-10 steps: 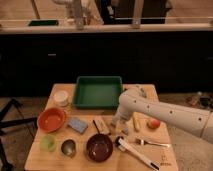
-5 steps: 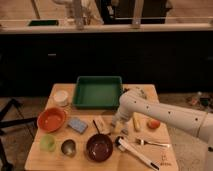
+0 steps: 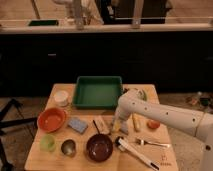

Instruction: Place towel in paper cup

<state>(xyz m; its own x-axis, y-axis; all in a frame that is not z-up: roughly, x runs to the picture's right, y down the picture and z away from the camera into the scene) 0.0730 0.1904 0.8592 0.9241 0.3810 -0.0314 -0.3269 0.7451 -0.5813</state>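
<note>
Gripper: the two-finger gripper [image 3: 116, 126] on the white robot arm [image 3: 165, 115] is down at table level, mid-table, just near of the green rectangular plastic tray [image 3: 98, 91]. Fingers stand apart as far as we make out.
Towel: small pale grey folded cloth towel [image 3: 120, 131]. We see only a pale scrap at the gripper tip; the rest is hidden by the gripper. Can't tell if the fingers touch it.
Paper cup: short round white paper cup [image 3: 61, 98], far left on the wooden table [image 3: 37, 160], just left of the tray, well apart from the towel. Its inside isn't visible to us.
Cut off: the arm runs out at the right edge.
Hard to ID: pale beige oblong item [image 3: 101, 125] left of the gripper; long yellow item [image 3: 136, 122] right of it; round orange-red item [image 3: 153, 124] further right.
Cups: 3, i.e. the paper cup, translucent light-green cup [image 3: 48, 142], small metal cup [image 3: 68, 147].
Bowls: 2, i.e. orange round bowl [image 3: 52, 119], dark brown bowl [image 3: 99, 147].
Singles: 1 tray, 1 blue-grey sponge block [image 3: 77, 125], 1 metal fork [image 3: 150, 143], 1 white-handled utensil [image 3: 135, 152].
</note>
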